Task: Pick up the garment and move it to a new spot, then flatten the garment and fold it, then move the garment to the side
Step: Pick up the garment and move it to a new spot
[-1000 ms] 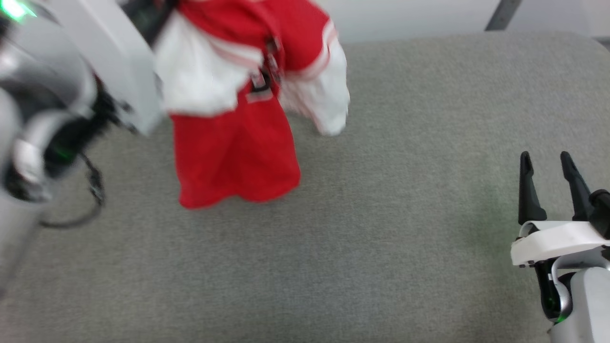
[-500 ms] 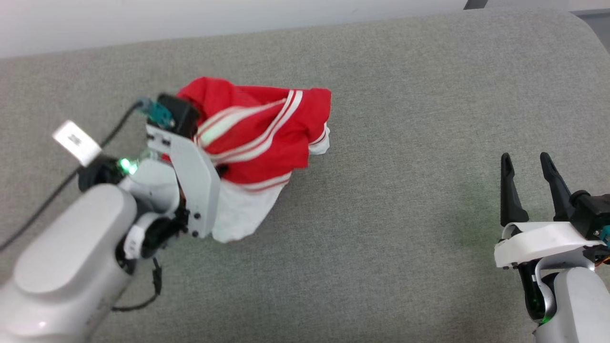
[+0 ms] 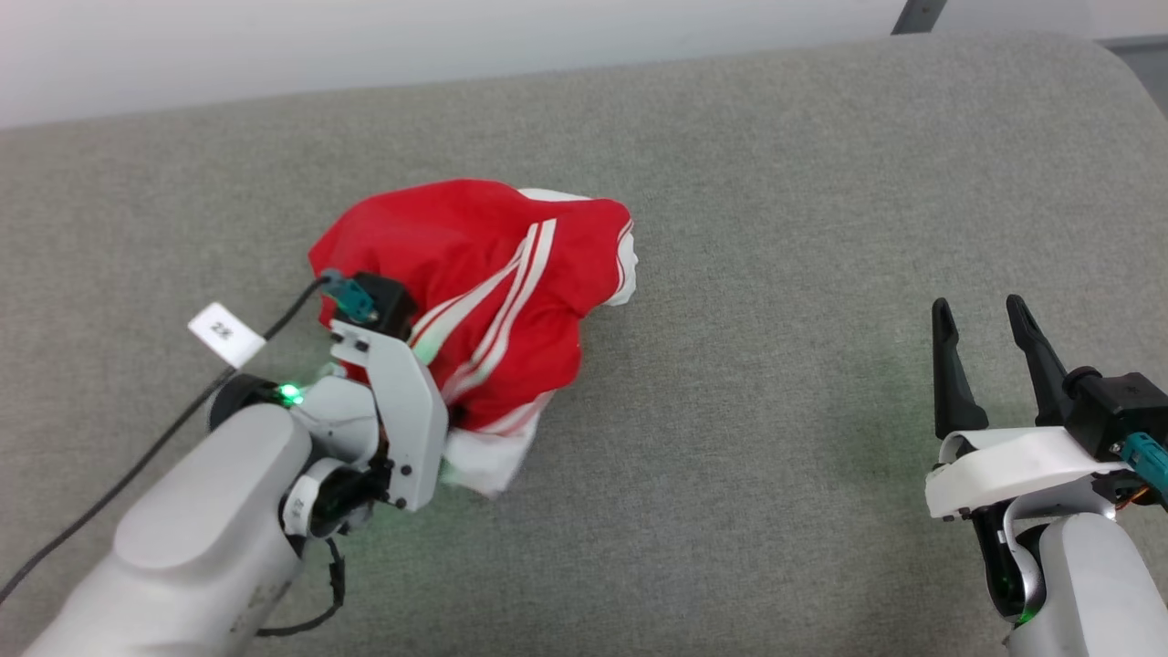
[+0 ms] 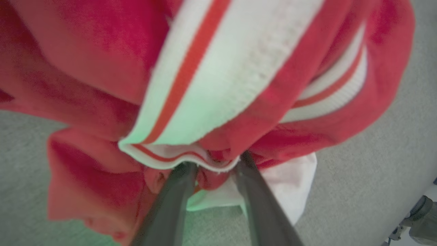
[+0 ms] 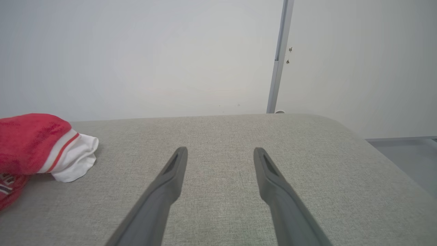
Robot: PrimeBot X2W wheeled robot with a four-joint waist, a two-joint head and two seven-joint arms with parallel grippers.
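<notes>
Grey fabric-covered surface [image 3: 776,182], rounded far corner; red garment [image 3: 474,265] bunched in heap on it, left of centre

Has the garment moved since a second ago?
Yes. The garment hung stretched above the grey cushion then; now it lies bunched on it, with the left gripper at its folds.

in the left wrist view the garment [image 4: 102,68] is blurred and runs off the top edge. the left gripper [image 4: 214,165] has its fingertips under a fold of the garment, so we cannot tell whether they pinch cloth. in the right wrist view the garment is cut by the left edge. beside the garment, the print on the cable tag [image 3: 225,334] is too small for us to read.
</notes>
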